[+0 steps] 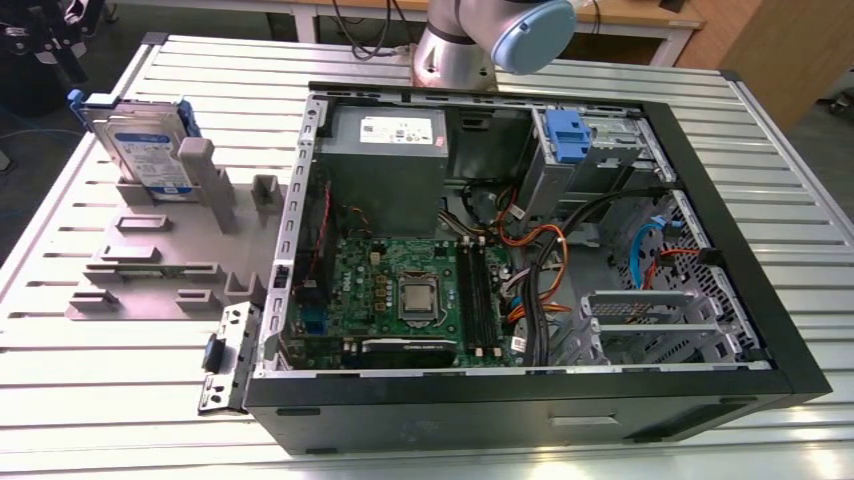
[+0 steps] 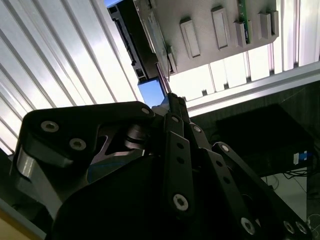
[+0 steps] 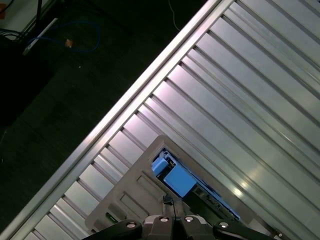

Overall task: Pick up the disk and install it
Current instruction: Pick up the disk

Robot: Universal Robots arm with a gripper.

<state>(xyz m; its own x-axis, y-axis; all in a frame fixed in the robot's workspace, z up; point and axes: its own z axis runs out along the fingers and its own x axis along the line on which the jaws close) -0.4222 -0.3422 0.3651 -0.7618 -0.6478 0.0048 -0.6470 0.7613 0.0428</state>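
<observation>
Silver and flat in its blue plastic carrier, the rectangular hard drive, the disk (image 1: 140, 140), is standing on edge in a grey slotted plastic holder (image 1: 200, 195). It is sitting at the far left of the ribbed aluminium tabletop (image 1: 120, 400) as the exterior view shows it. The open black computer case (image 1: 747, 330) is lying apart from it, to the exterior view's right. The grey robot arm (image 1: 494, 40) is rising at the far side, behind that case. In both wrist views the black linkage claw (image 3: 167, 202) is hanging over the disk's upper edge. Its fingers are pressing together with nothing between them, and their tips are pointing at the blue end of the carrier (image 3: 176, 181). The tips are sitting just beside that end, though I cannot tell whether they are touching it. The disk's long, thin upper edge is running away from the tips at a slant to the line on which the fingers are meeting. So, as I judge it, the claw is sitting over one end of the disk rather than its middle and is not lying square to its broad faces.
</observation>
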